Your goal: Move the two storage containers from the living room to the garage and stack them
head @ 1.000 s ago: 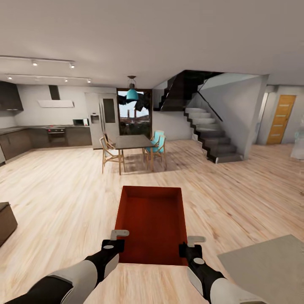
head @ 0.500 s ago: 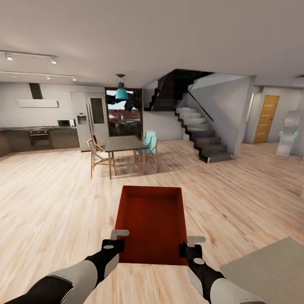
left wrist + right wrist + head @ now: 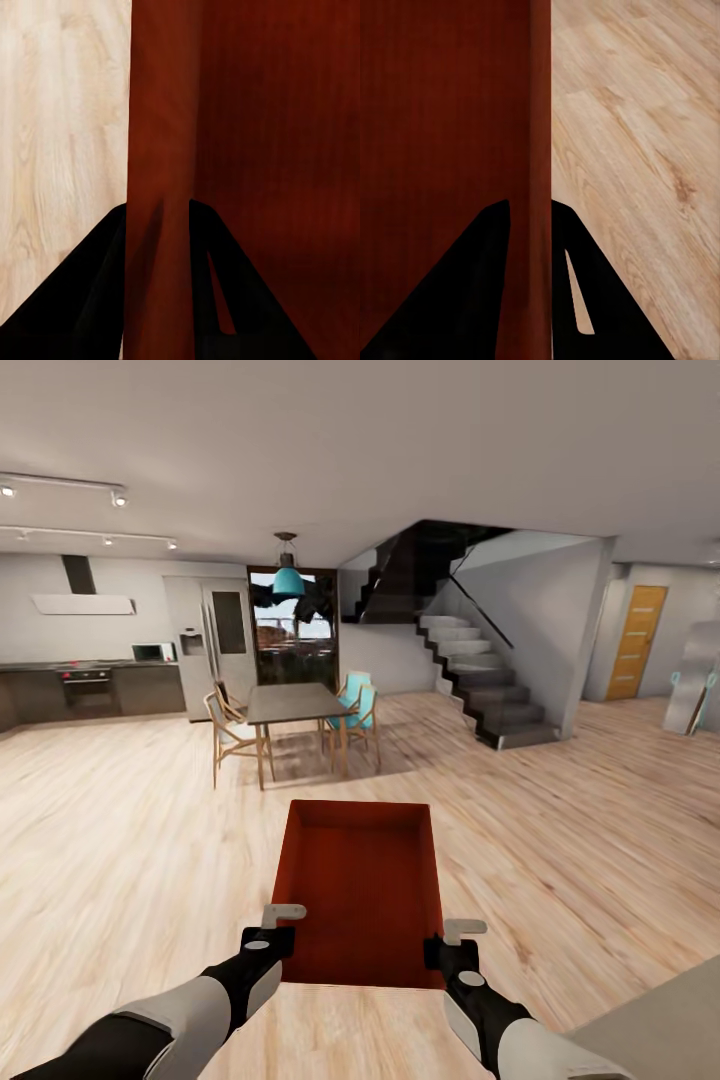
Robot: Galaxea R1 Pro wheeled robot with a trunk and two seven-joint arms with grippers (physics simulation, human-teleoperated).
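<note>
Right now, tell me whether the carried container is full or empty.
Empty. The head view looks straight into the open red-orange container and shows only its bare inner floor; left gripper and right gripper pinch its side walls.

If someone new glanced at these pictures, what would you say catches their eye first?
The red-orange storage container stands out, held low in the centre above the light wood floor, with the left gripper and right gripper each pinching a side wall between its fingers. Beyond it sit a dining table with chairs and a dark staircase to the right.
</note>
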